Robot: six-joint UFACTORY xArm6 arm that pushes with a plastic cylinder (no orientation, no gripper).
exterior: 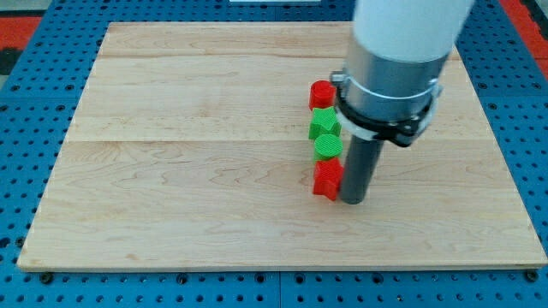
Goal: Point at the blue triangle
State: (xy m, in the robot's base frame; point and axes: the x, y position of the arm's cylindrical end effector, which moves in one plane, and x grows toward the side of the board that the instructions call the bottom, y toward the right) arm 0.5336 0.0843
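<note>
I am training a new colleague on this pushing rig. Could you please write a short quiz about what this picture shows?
1. True or false: the blue triangle is visible on the board.
2. How many blocks show, and in which colours?
3. Where is my tip? A) at the view's right of the lowest red block; B) at the view's left of the top red block; C) far from all blocks.

Key
1. False; no blue block shows, though the arm may hide one.
2. Four in a column: red, green star, green round block, red.
3. A; whether it touches, I cannot tell.
</note>
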